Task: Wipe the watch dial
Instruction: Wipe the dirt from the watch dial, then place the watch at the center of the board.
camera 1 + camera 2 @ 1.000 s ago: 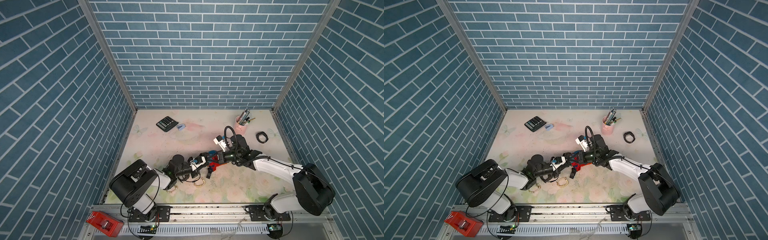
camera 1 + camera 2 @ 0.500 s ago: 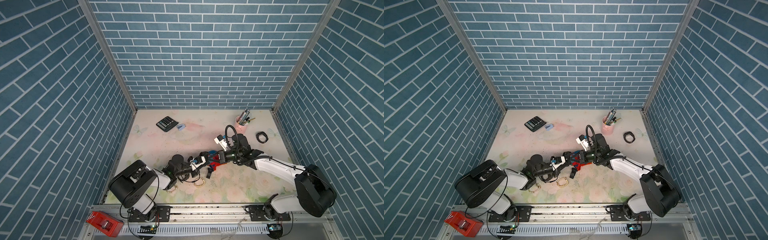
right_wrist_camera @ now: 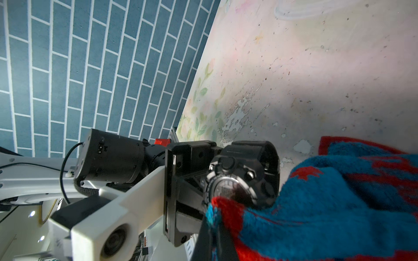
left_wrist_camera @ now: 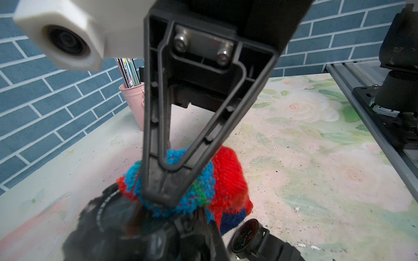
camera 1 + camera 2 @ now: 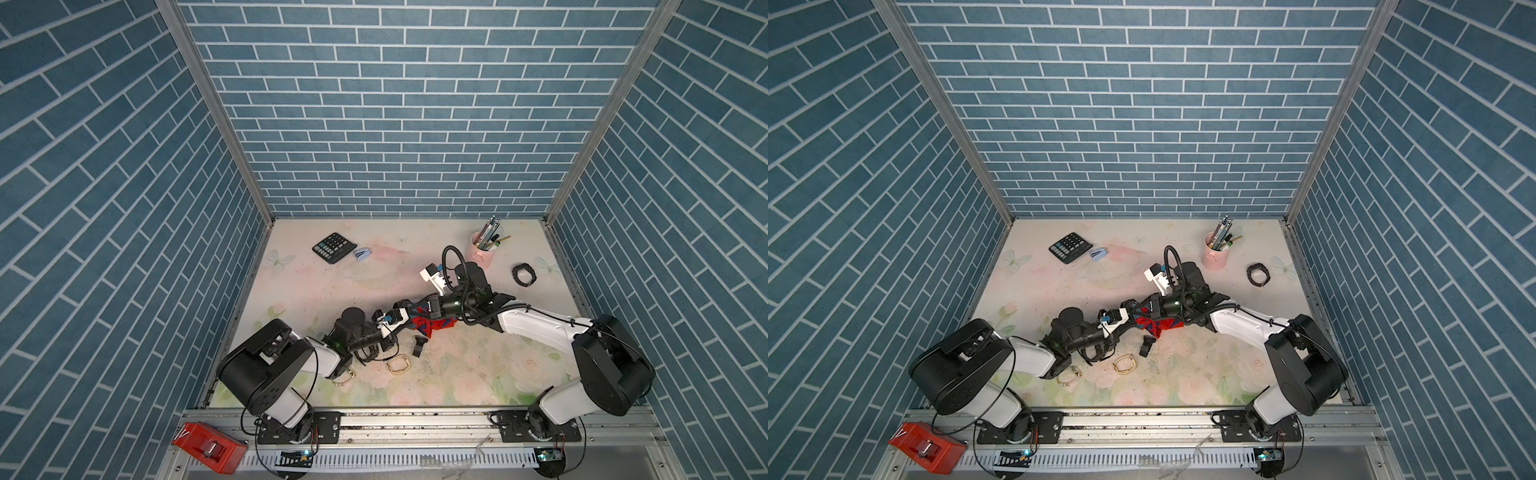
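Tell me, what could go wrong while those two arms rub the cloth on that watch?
Pressed hard, the cloth could twist the watch out of the left claw. Its fluffy loops might snag the side buttons. The cloth hanging from the right claw could sweep the second watch lying nearby on the table.

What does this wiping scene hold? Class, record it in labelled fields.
left gripper: shut on the black watch
right gripper: shut on the red-and-blue cloth
contact: cloth edge lies against the watch's dial
elsewhere on table: calculator, pink pen cup, second black watch, gold band
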You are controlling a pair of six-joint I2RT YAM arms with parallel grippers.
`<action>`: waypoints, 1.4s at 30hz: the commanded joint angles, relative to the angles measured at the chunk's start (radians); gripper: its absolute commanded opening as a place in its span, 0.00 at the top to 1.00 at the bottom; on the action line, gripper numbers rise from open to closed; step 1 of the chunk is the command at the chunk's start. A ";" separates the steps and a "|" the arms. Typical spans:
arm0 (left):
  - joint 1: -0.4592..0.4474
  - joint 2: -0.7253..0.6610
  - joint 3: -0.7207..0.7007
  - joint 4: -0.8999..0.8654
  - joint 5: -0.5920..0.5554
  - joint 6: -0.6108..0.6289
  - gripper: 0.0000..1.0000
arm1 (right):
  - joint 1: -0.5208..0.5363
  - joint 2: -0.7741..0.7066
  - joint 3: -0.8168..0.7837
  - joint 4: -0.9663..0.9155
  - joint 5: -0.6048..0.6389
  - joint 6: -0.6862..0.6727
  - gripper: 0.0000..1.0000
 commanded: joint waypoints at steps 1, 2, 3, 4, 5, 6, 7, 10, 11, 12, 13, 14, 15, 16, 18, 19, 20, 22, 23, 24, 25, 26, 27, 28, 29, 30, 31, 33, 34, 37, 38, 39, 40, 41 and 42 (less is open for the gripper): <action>-0.016 -0.009 0.056 0.164 0.059 0.007 1.00 | 0.022 0.004 0.002 -0.089 0.180 -0.029 1.00; -0.016 -0.016 0.054 0.163 0.056 0.003 1.00 | 0.022 -0.006 0.002 -0.135 0.230 -0.055 1.00; -0.016 -0.027 0.052 0.164 0.053 0.000 1.00 | 0.022 -0.018 0.002 -0.180 0.269 -0.080 1.00; -0.016 -0.036 0.049 0.162 0.048 0.000 1.00 | 0.021 -0.028 -0.001 -0.207 0.300 -0.098 1.00; -0.017 -0.044 0.046 0.161 0.045 0.002 1.00 | 0.022 -0.043 -0.008 -0.227 0.336 -0.112 1.00; -0.016 -0.051 0.045 0.161 0.042 0.006 1.00 | 0.022 -0.059 -0.021 -0.233 0.360 -0.120 1.00; -0.016 -0.055 0.044 0.161 0.042 0.007 1.00 | 0.020 -0.070 -0.030 -0.235 0.379 -0.123 1.00; -0.016 -0.062 0.044 0.163 0.073 0.007 1.00 | 0.017 -0.094 -0.042 -0.237 0.407 -0.123 1.00; -0.016 -0.063 0.043 0.163 0.076 0.004 1.00 | 0.018 -0.101 -0.043 -0.238 0.413 -0.124 1.00; -0.017 -0.064 0.044 0.162 0.080 0.006 1.00 | 0.016 -0.110 -0.048 -0.238 0.419 -0.129 1.00; -0.019 -0.064 0.043 0.164 0.080 0.007 1.00 | 0.014 -0.119 -0.051 -0.239 0.426 -0.135 1.00; -0.019 -0.066 0.044 0.163 0.080 0.009 1.00 | 0.008 -0.128 -0.054 -0.246 0.438 -0.138 1.00; -0.019 -0.071 0.042 0.164 0.084 0.020 1.00 | 0.000 -0.138 -0.053 -0.255 0.445 -0.135 1.00; -0.019 -0.081 0.036 0.163 0.084 0.037 1.00 | -0.007 -0.147 -0.051 -0.262 0.443 -0.132 1.00; -0.019 -0.106 0.026 0.153 0.070 0.059 1.00 | -0.018 -0.173 -0.040 -0.276 0.435 -0.136 1.00; -0.019 -0.116 0.023 0.149 0.070 0.068 1.00 | -0.022 -0.186 -0.036 -0.285 0.438 -0.145 1.00; -0.019 -0.123 0.023 0.150 0.070 0.079 1.00 | -0.027 -0.203 -0.036 -0.298 0.448 -0.158 1.00; -0.019 -0.137 0.022 0.154 0.077 0.082 1.00 | -0.043 -0.232 -0.046 -0.314 0.480 -0.180 1.00; -0.019 -0.147 0.022 0.153 0.086 0.077 1.00 | -0.058 -0.247 -0.057 -0.315 0.497 -0.183 1.00; -0.021 -0.157 0.020 0.153 0.097 0.072 1.00 | -0.077 -0.262 -0.069 -0.314 0.502 -0.182 1.00; -0.023 -0.169 0.022 0.152 0.104 0.069 1.00 | -0.093 -0.274 -0.079 -0.312 0.503 -0.181 1.00; -0.025 -0.182 0.019 0.152 0.120 0.069 1.00 | -0.109 -0.287 -0.090 -0.310 0.505 -0.184 1.00; -0.026 -0.194 0.018 0.155 0.150 0.070 1.00 | -0.122 -0.300 -0.102 -0.311 0.514 -0.191 1.00; -0.025 -0.204 0.022 0.155 0.178 0.073 1.00 | -0.130 -0.312 -0.112 -0.313 0.528 -0.199 1.00; -0.027 -0.213 0.028 0.153 0.211 0.074 1.00 | -0.140 -0.323 -0.121 -0.318 0.546 -0.206 1.00; -0.027 -0.223 0.035 0.153 0.242 0.072 1.00 | -0.149 -0.330 -0.127 -0.325 0.563 -0.214 1.00; -0.031 -0.233 0.042 0.152 0.260 0.069 1.00 | -0.157 -0.335 -0.131 -0.331 0.575 -0.219 1.00; -0.042 -0.250 0.054 0.145 0.285 0.069 1.00 | -0.170 -0.341 -0.135 -0.340 0.589 -0.236 1.00; -0.042 -0.254 0.060 0.141 0.300 0.069 1.00 | -0.174 -0.342 -0.136 -0.342 0.595 -0.244 1.00; -0.042 -0.263 0.078 0.141 0.345 0.052 1.00 | -0.183 -0.354 -0.146 -0.338 0.634 -0.254 1.00; -0.042 -0.267 0.086 0.135 0.351 0.046 1.00 | -0.187 -0.361 -0.148 -0.337 0.645 -0.253 1.00; -0.042 -0.269 0.093 0.124 0.354 0.042 1.00 | -0.191 -0.368 -0.150 -0.333 0.653 -0.253 1.00; -0.042 -0.274 0.097 0.113 0.355 0.043 1.00 | -0.193 -0.375 -0.152 -0.335 0.658 -0.256 1.00; -0.042 -0.278 0.104 0.096 0.355 0.049 1.00 | -0.196 -0.381 -0.156 -0.333 0.666 -0.259 1.00; -0.041 -0.281 0.110 0.069 0.347 0.055 1.00 | -0.199 -0.389 -0.161 -0.330 0.674 -0.262 1.00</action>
